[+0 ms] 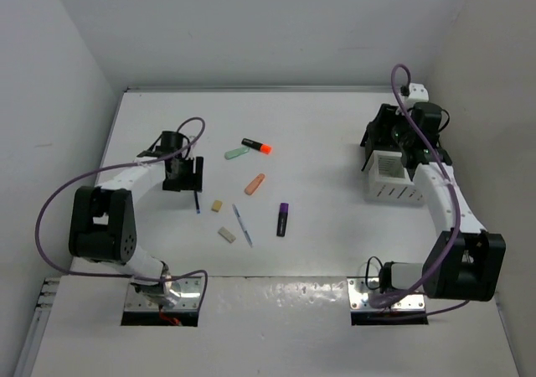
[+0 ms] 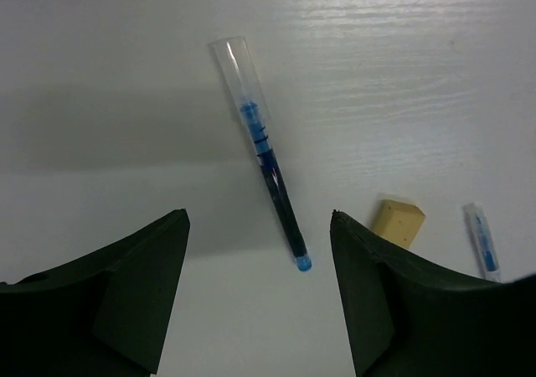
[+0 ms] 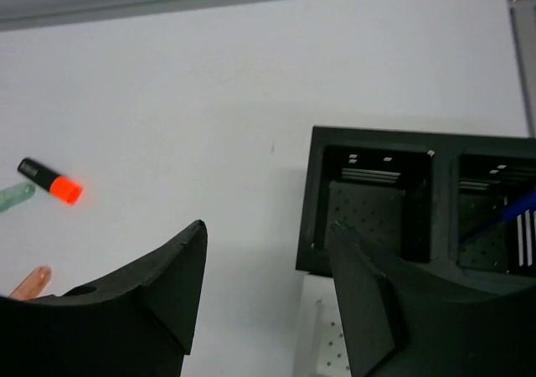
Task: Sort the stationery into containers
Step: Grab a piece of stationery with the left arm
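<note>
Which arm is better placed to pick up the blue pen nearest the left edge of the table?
Left. The left gripper hovers open over that blue pen, which shows between its fingers. The right gripper is far away, above the black organiser.

Centre, far side: a black highlighter with an orange tip [image 1: 257,146] is lying just beside a mint green highlighter [image 1: 236,152]. An orange highlighter [image 1: 255,183] is lying nearer, and a purple-black highlighter [image 1: 283,219] is lying nearer still, pointing front to back. Two beige erasers, the left eraser [image 1: 217,204] and the near eraser [image 1: 226,234], are lying flat and apart. A thin blue pen [image 1: 242,225] is lying diagonally to their right. A second blue pen [image 2: 268,155], clear-capped, is lying to their left. At right, a white slatted box [image 1: 392,178] is standing just in front of a black divided organiser [image 1: 381,134]. In the organiser's right compartment, a blue stick-like item [image 3: 502,214] is leaning.
</note>
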You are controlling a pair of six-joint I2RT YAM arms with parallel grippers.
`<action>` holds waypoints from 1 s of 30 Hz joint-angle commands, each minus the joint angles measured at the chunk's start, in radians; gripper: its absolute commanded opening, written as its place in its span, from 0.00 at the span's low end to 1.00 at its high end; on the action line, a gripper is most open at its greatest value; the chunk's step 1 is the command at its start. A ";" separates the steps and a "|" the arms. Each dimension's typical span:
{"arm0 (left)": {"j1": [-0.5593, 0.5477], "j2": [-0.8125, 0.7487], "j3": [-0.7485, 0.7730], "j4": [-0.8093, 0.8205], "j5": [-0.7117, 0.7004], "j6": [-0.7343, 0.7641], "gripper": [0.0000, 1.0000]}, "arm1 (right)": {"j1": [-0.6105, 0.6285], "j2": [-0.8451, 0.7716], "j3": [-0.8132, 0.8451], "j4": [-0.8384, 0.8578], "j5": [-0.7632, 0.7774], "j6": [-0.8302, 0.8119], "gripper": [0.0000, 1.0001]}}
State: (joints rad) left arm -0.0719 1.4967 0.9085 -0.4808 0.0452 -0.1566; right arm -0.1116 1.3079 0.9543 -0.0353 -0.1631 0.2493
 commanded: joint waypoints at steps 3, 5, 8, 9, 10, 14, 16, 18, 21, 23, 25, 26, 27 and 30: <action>-0.032 0.115 0.052 -0.008 -0.076 -0.073 0.73 | 0.039 -0.032 0.064 -0.118 -0.041 0.041 0.59; -0.051 0.149 0.056 -0.007 -0.088 -0.077 0.71 | 0.052 -0.032 0.075 -0.138 -0.042 0.041 0.59; -0.068 0.178 0.061 0.004 -0.109 -0.086 0.64 | 0.059 -0.029 0.078 -0.150 -0.047 0.041 0.58; -0.071 0.184 0.063 0.007 -0.120 -0.089 0.63 | 0.059 -0.029 0.077 -0.152 -0.047 0.038 0.58; -0.077 0.197 0.064 0.014 -0.128 -0.092 0.59 | 0.059 -0.027 0.077 -0.156 -0.052 0.041 0.58; -0.075 0.221 0.052 0.031 -0.159 -0.089 0.50 | 0.067 -0.024 0.084 -0.160 -0.073 0.053 0.57; -0.062 0.243 0.052 0.025 -0.150 -0.084 0.40 | 0.069 -0.015 0.098 -0.166 -0.094 0.060 0.56; -0.037 0.267 0.058 0.016 -0.095 -0.063 0.29 | 0.076 0.002 0.145 -0.181 -0.145 0.070 0.54; -0.008 0.289 0.072 -0.002 -0.051 -0.052 0.24 | 0.087 0.028 0.198 -0.209 -0.240 0.074 0.54; 0.007 0.278 0.076 0.004 0.019 -0.037 0.19 | 0.102 0.054 0.241 -0.224 -0.335 0.084 0.55; 0.020 0.249 0.075 0.019 0.076 -0.028 0.14 | 0.159 0.074 0.268 -0.222 -0.354 0.117 0.55; 0.024 0.228 0.078 0.027 0.099 -0.014 0.12 | 0.174 0.082 0.277 -0.221 -0.358 0.129 0.55; 0.043 0.173 0.082 0.039 0.123 -0.008 0.09 | 0.190 0.089 0.288 -0.221 -0.365 0.163 0.55; 0.066 0.008 0.090 0.108 0.235 0.000 0.07 | 0.243 0.128 0.357 -0.222 -0.391 0.214 0.57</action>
State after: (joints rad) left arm -0.0307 1.6844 0.9886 -0.4706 0.1413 -0.1810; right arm 0.0952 1.4117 1.2346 -0.2703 -0.4805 0.3885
